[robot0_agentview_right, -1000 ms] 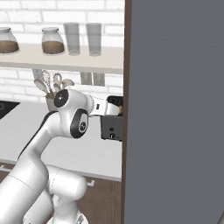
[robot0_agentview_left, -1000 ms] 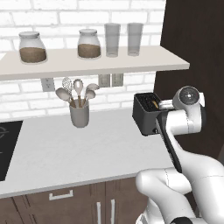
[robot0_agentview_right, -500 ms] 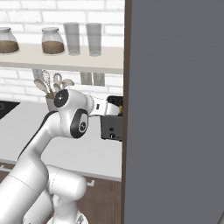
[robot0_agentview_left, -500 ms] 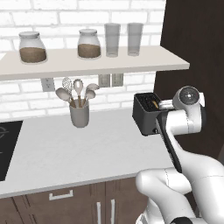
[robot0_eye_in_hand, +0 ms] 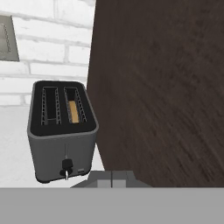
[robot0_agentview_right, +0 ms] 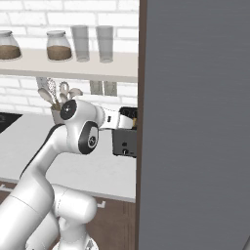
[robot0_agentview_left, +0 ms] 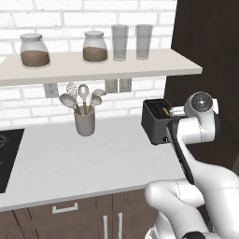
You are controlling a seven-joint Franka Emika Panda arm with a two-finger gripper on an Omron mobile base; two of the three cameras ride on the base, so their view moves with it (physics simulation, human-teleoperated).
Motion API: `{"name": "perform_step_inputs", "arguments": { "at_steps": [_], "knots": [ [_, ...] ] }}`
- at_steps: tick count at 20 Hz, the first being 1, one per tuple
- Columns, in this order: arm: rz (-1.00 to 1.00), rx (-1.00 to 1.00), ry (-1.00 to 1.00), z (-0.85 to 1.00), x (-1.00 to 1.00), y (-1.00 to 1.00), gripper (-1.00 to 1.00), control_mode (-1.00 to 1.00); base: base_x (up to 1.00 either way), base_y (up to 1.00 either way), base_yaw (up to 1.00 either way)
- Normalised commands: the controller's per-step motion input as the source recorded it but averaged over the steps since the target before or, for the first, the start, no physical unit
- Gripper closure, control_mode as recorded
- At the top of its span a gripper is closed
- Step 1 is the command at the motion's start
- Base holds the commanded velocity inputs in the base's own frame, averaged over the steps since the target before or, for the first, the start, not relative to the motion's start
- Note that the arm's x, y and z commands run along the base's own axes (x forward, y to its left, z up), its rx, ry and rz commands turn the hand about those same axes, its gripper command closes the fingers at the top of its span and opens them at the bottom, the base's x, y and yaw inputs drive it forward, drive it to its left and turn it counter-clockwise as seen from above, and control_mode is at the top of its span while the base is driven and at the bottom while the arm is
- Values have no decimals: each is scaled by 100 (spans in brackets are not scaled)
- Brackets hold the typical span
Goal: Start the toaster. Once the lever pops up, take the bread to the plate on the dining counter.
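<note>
The dark toaster (robot0_eye_in_hand: 61, 131) stands on the white worktop against a dark cabinet side, its narrow end face toward the hand camera. The bread (robot0_eye_in_hand: 74, 111) sits sunk in its right-hand slot, only a tan strip showing. The lever (robot0_eye_in_hand: 66, 165) is a small dark knob low on the end face. My gripper (robot0_eye_in_hand: 112, 177) is shut and empty, held back from the toaster and slightly right of the lever. From the left base view, the toaster (robot0_agentview_left: 156, 121) sits beside my hand (robot0_agentview_left: 176, 112). The plate and the dining counter are out of view.
A grey utensil crock (robot0_agentview_left: 85, 122) stands left of the toaster. A shelf (robot0_agentview_left: 93, 67) with jars and glasses hangs above. The black cooktop (robot0_agentview_left: 7, 158) is at the far left. A tall dark cabinet (robot0_eye_in_hand: 166, 87) walls the toaster's right side; a grey panel (robot0_agentview_right: 195, 122) blocks the right base view.
</note>
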Motion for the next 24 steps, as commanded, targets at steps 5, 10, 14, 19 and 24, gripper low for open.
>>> {"name": "perform_step_inputs", "arguments": {
  "at_steps": [5,10,14,19,24],
  "knots": [
    [0,0,0,0,0,0,100,-100,0,0,0],
    [0,0,0,0,0,0,100,-100,0,0,0],
    [0,0,0,0,0,0,100,-100,0,0,0],
    [0,0,0,0,0,0,100,-100,0,0,0],
    [0,0,0,0,0,0,100,-100,0,0,0]
  ]
}}
